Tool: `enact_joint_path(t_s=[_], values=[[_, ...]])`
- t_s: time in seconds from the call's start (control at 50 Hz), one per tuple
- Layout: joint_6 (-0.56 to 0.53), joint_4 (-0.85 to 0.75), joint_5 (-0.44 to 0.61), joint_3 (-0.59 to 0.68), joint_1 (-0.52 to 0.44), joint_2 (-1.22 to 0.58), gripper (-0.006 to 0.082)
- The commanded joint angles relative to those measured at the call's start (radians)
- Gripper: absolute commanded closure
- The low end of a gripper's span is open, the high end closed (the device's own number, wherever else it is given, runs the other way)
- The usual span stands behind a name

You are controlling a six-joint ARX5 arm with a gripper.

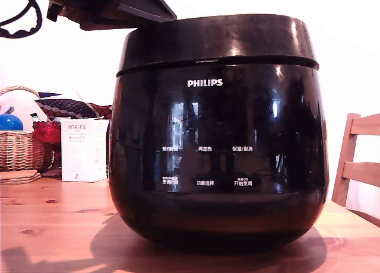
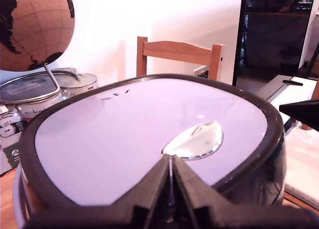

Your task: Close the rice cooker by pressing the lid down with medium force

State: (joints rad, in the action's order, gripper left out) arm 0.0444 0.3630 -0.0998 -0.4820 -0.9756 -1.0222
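The gripper (image 2: 171,165), pinched tight together, rests on the lid (image 2: 124,134), hiding its edge at 6 o'clock.

One rice cooker (image 1: 218,130) with one lid (image 1: 217,40) stands on one tabletop (image 1: 53,225). There is one wicker basket (image 1: 19,145), one white PORLEX box (image 1: 83,149), one blue ball (image 1: 10,121) and one wooden chair (image 1: 356,166). The wrist view adds one globe (image 2: 32,27), one black screen (image 2: 271,40) and one claw (image 2: 171,174).
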Motion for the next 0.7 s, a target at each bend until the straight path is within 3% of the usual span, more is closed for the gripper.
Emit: enact_joint_path(t_s=[0.0, 0.32, 0.68], values=[[0.004, -0.122, 0.002, 0.083, -0.004, -0.053, 0.0789], [0.054, -0.232, 0.009, 0.083, -0.005, -0.119, 0.0789], [0.051, -0.082, 0.013, 0.070, -0.006, -0.059, 0.0789]])
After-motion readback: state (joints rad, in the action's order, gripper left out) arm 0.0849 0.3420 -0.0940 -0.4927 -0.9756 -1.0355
